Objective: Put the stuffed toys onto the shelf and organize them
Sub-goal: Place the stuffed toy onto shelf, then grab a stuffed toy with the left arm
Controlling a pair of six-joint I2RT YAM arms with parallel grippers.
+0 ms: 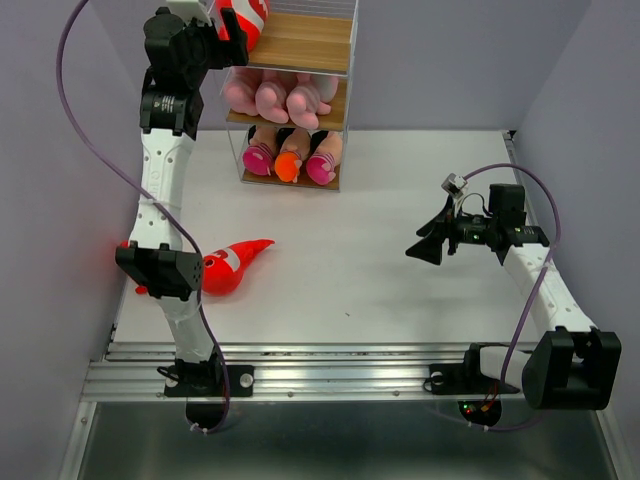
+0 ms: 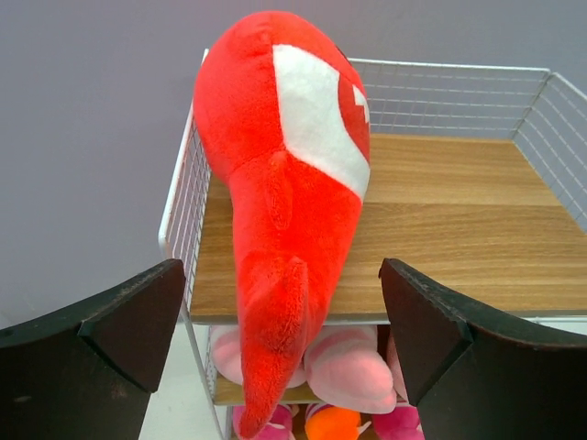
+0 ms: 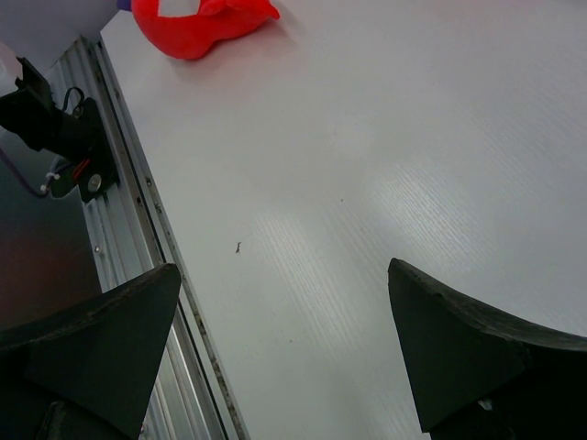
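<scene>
**Top view**
- Shelf [image 1: 310,45]: three tiers, at the far side of the table [image 1: 400,300].
- Top tier: one shark [image 1: 245,18] at the left end. My left gripper [image 1: 215,38] was right beside it, with the arm stretched up along the table's left side.
- Middle tier: pink animals [image 1: 280,100], packed in a row.
- Bottom tier: dolls [image 1: 290,160], three side by side, coloured pink, orange and pink.
- Table shark [image 1: 235,265]: lay on the table's near left, partly behind my left arm and well apart from the shelf.
- Right gripper [image 1: 425,238]: hung over the table's right side, fingers spread, well away from the shelf.

**Left wrist view**
- The shark lay lengthwise on the top board, close along the left wire wall, white patch uppermost. Its tail drooped over the front edge.
- My fingers [image 2: 128,321] stood wide apart, one on each side of the tail, with a gap on both sides. They clamped nothing.
- The pink animals and the dolls showed below the board.

**Right wrist view**
- My fingers [image 3: 101,339] were wide apart with only bare table between them.
- The table shark sat in the top-left corner, far off.
- Rail [image 3: 128,211]: ran along the table's near edge.
</scene>
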